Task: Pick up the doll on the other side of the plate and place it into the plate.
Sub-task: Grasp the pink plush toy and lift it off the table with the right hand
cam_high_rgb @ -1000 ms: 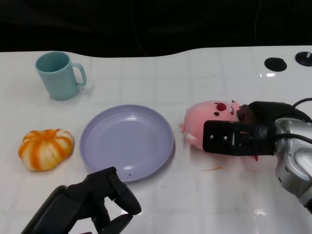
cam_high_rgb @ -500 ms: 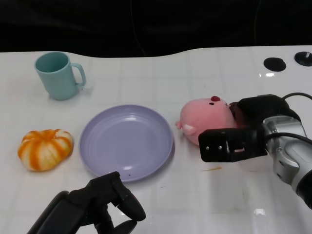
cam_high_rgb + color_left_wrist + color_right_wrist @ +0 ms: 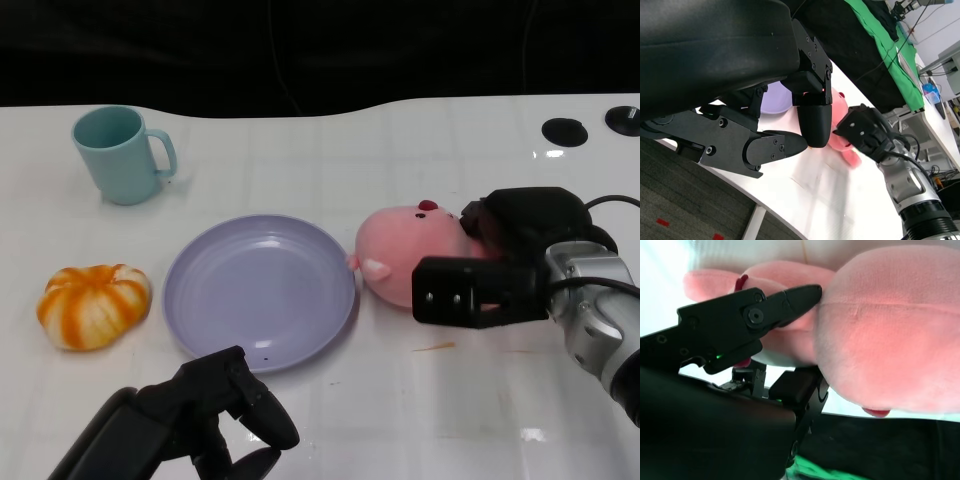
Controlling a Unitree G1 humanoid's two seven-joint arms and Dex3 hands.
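We see our right hand (image 3: 480,278) reaching in from the right edge of the table (image 3: 420,160), its black fingers closing around the pink doll (image 3: 405,255). In the right wrist view one finger (image 3: 790,300) presses into the plush, and this hand is still closing on the doll. The doll sticks out of the hand toward the purple plate (image 3: 260,290), its near foot just touching or overlapping the plate's rim; we cannot tell whether it is lifted off the table.

Our left hand (image 3: 215,415) hangs low at the near edge, in front of the plate, fingers curled inward around nothing.

Beyond the left hand, past the plate, stands a teal mug (image 3: 122,153) with its handle turned toward the doll's side. An orange-and-white pumpkin (image 3: 93,305) lies beside the plate, on the side away from the right hand. Two dark round holes (image 3: 565,130) sit in the tabletop beyond the right hand. We can read no writing anywhere.
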